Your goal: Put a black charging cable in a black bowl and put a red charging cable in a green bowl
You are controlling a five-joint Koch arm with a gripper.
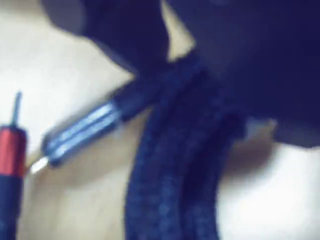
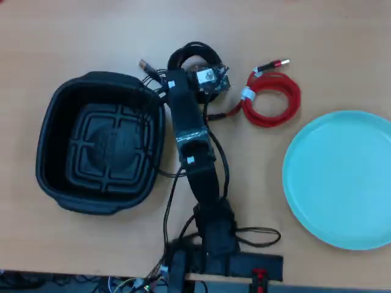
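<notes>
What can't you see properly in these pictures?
- Gripper: overhead, the arm's wrist covers it; wrist view is too blurry to tell open from shut.
- Black cable: overhead, the arm hides part of its coil; only the far loop and one plug show.
- Red cable: wrist view's left edge cuts it off, only a plug shows.
- Green bowl: overhead, the right edge cuts its rim.
- Both bowls: outside the wrist view.

black charging cable point(image 2: 194, 54): coiled, under arm | red charging cable point(image 2: 272, 101): coiled on table | black bowl point(image 2: 55, 104), green bowl point(image 2: 342, 177): empty
</notes>
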